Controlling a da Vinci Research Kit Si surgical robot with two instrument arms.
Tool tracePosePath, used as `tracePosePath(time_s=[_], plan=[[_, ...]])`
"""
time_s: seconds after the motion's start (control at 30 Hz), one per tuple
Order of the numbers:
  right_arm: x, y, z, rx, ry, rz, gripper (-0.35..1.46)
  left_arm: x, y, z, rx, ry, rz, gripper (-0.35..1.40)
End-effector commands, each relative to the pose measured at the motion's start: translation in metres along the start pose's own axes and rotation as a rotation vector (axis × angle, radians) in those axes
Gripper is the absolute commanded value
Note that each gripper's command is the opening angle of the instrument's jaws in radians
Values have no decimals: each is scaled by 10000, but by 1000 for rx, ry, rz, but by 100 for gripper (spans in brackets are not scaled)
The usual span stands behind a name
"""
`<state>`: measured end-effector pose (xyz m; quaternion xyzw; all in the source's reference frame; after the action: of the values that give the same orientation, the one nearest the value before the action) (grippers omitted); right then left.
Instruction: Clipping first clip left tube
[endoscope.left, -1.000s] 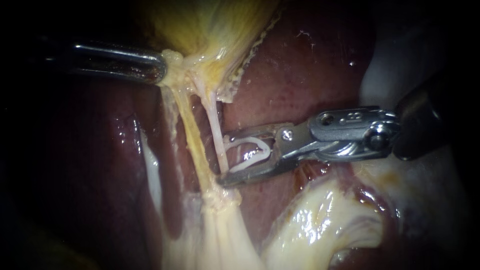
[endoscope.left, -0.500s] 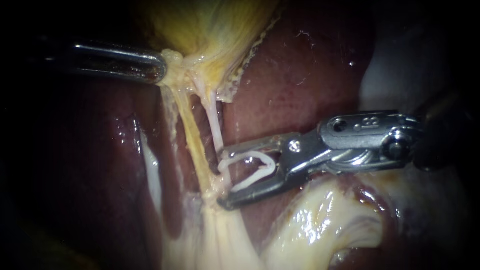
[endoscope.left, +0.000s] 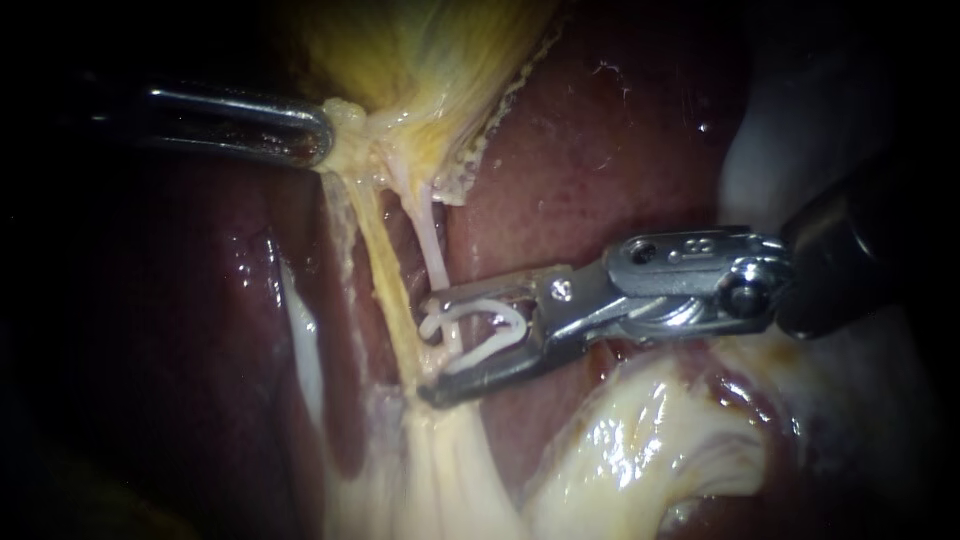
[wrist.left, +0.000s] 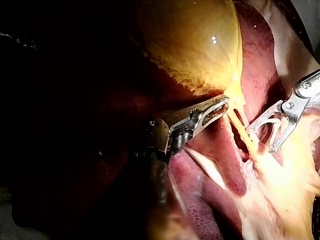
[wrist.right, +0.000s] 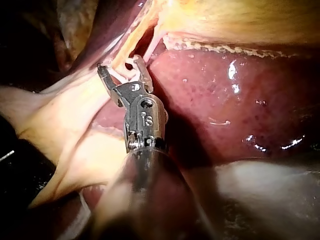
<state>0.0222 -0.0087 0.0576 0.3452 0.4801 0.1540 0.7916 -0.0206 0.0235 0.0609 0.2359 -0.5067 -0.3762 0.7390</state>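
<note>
Right instrument (endoscope.left: 428, 345): end effector spread wide, carrying an unclosed white clip (endoscope.left: 515, 320) in its jaws. The clip is in front of the pale thin tube (endoscope.left: 428, 245) low down, just beside the yellowish tube (endoscope.left: 385, 270). Both run taut from the gallbladder (endoscope.left: 430, 60) over the liver (endoscope.left: 600, 130). Left instrument (endoscope.left: 318, 135) sits at the gallbladder neck; its grip can't be told. The tube looks soft, wet, slippery and easily torn, so squeeze square across it, mid-span, clear of the neighbour.
</note>
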Motion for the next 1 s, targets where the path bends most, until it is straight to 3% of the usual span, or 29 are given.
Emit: tracePosePath(time_s=[0.03, 0.23, 0.47, 0.6, 0.7, 0.87, 1.0], plan=[[-2, 3, 0, -1, -3, -2, 48, 1, 0, 0, 2, 1, 1, -35], [-7, 16, 6, -6, -3, -4, 48, 1, 0, 1, 2, 1, 1, -35], [-3, 21, 27, -6, -7, 2, 49, 2, 0, 2, 2, 1, -4, -35], [3, 22, 38, 16, 29, 13, 50, 3, 1, 2, 4, 1, -4, -35], [6, 18, 41, 88, 69, 27, 50, 3, 1, 2, 4, 1, -4, -35], [12, -1, 44, 190, 122, 57, 49, 3, 1, 3, 4, 1, -3, -35], [18, -18, 50, 250, 128, 72, 48, 4, 1, 3, 7, 2, -3, -35]])
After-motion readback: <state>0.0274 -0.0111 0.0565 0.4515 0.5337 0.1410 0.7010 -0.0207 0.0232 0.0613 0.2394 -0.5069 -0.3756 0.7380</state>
